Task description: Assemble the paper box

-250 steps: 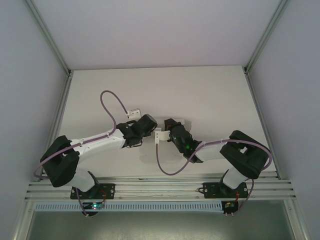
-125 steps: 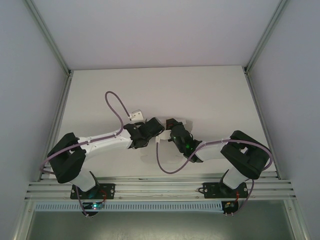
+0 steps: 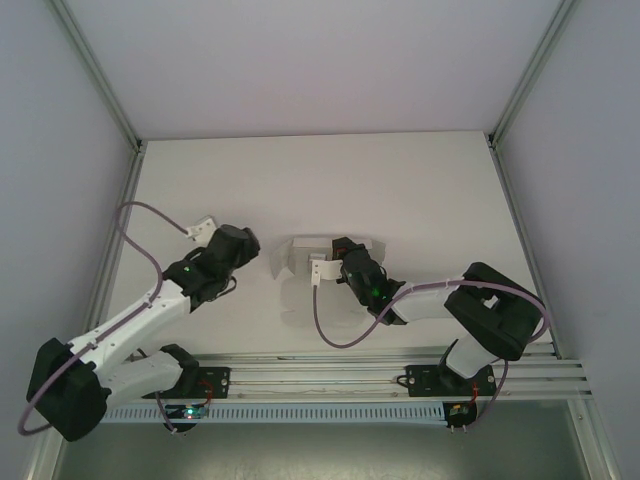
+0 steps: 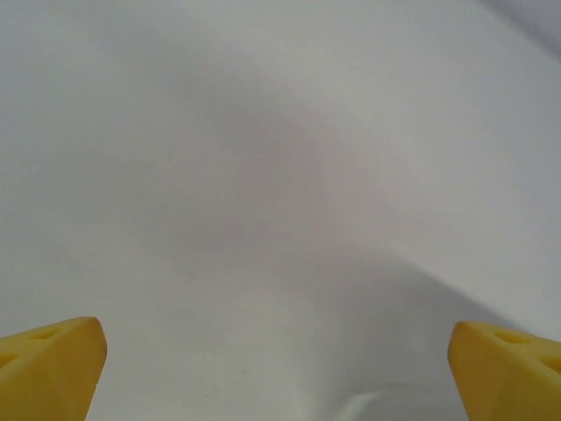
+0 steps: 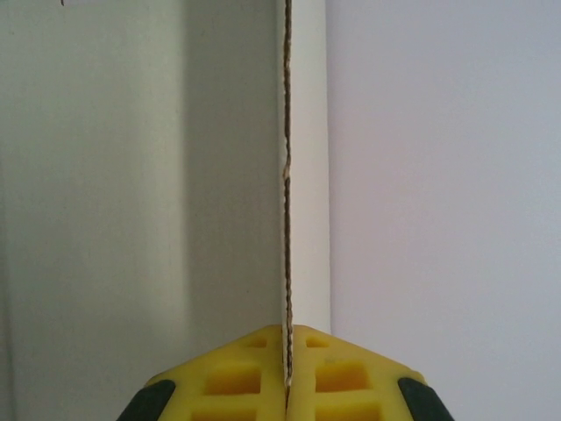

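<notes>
Partly assembled: paper box (image 3: 298, 246), centre frame, some walls raised, not yet closed. One card edge pinched by right gripper (image 5: 287, 377). Left gripper (image 3: 250, 243) spread wide, empty, centre-left.

The top camera looked down from high behind over the whole table (image 3: 400, 180). Left wrist faced the table closely; right wrist sat hard against the box (image 5: 308, 175), shared with top.
</notes>
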`<action>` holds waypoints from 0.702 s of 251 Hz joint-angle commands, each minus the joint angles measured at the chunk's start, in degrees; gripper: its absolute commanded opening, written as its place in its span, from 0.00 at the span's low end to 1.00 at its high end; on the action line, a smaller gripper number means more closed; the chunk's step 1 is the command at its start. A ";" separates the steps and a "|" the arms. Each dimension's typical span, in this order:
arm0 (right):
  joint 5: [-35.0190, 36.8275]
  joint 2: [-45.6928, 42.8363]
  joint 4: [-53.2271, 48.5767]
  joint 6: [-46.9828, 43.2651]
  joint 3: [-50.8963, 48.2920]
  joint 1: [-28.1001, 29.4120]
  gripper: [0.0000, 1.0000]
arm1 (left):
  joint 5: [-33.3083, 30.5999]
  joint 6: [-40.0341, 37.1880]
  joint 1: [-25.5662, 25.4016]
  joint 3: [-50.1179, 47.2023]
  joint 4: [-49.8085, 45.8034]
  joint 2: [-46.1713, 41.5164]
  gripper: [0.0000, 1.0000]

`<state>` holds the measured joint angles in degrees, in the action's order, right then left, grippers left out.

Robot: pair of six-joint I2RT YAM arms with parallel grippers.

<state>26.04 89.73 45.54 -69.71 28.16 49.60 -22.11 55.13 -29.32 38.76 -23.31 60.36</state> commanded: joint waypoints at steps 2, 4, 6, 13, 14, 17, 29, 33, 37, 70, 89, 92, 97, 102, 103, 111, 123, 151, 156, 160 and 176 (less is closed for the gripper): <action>-0.64 -0.86 -3.08 0.56 1.27 -0.56 0.00 | 7.92 -8.16 2.85 -2.56 4.61 0.51 1.00; -0.64 -0.87 -3.09 0.57 1.26 -0.54 0.00 | 8.59 -8.74 2.86 -2.68 5.14 0.67 1.00; -0.64 -0.85 -3.09 0.57 1.27 -0.51 0.00 | 9.21 -9.32 2.86 -2.74 5.65 0.89 1.00; -0.72 -0.88 -3.14 0.67 1.25 -0.56 0.00 | 11.58 -10.88 2.87 -2.94 7.17 1.72 1.00; -0.72 -0.88 -3.16 0.65 1.27 -0.56 0.00 | 11.88 -11.08 2.82 -2.97 7.42 1.84 1.00; -0.80 -0.81 -3.17 0.71 1.22 -0.56 0.00 | 12.89 -11.67 2.86 -3.05 8.17 2.25 1.00; -0.98 -0.91 -3.26 1.05 1.18 -0.53 0.00 | 17.03 -14.00 2.87 -3.54 11.40 4.24 1.00; -1.07 -1.02 -3.24 1.06 1.23 -0.56 0.00 | 18.33 -14.87 2.87 -3.67 12.38 4.94 1.00; -1.09 -0.98 -3.34 1.08 1.27 -0.56 0.00 | 19.52 -15.67 2.87 -3.76 13.30 5.65 1.00; -1.35 -1.05 -3.68 1.70 1.34 -0.42 0.00 | 30.52 -21.48 2.62 -4.04 21.20 11.03 0.91; -1.10 -1.51 -4.28 1.95 1.41 -0.25 0.00 | 35.08 -23.05 2.14 -4.31 25.40 12.86 0.84; -1.08 -1.52 -4.31 2.07 1.40 -0.20 0.00 | 35.68 -23.44 2.09 -4.34 25.78 13.05 0.84; -1.08 -1.67 -4.34 2.17 1.37 -0.20 0.00 | 36.39 -24.00 1.92 -4.24 26.20 13.32 0.83; -1.13 -1.91 -4.40 2.26 1.27 -0.18 0.00 | 36.61 -24.31 1.77 -4.21 26.30 13.50 0.82; -1.15 -1.92 -4.40 2.33 1.28 -0.20 0.00 | 36.65 -24.34 1.70 -4.22 26.30 13.53 0.82; -1.25 -2.18 -4.65 2.53 1.28 -0.25 0.00 | 36.58 -24.82 1.42 -4.16 26.30 13.72 0.81; -1.09 -2.53 -5.23 2.73 1.37 -0.20 0.00 | 36.97 -26.17 0.85 -4.28 26.59 13.97 0.80; -1.07 -2.24 -5.24 2.94 1.42 -0.19 0.00 | 37.38 -28.09 -0.57 -4.79 27.24 14.94 0.76; -1.04 -2.12 -5.29 2.91 1.53 -0.14 0.00 | 37.40 -28.38 -0.75 -4.97 27.54 15.13 0.76; -0.97 -2.00 -5.35 2.87 1.49 -0.19 0.00 | 37.28 -28.57 -0.86 -5.16 27.79 15.22 0.76; -1.05 -2.00 -5.34 2.79 1.41 -0.08 0.00 | 36.74 -28.94 -1.09 -6.20 29.54 15.70 0.76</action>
<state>25.89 88.12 41.74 -67.77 28.77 49.60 12.78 30.30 -29.10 34.39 1.80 75.00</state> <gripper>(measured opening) 0.050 0.760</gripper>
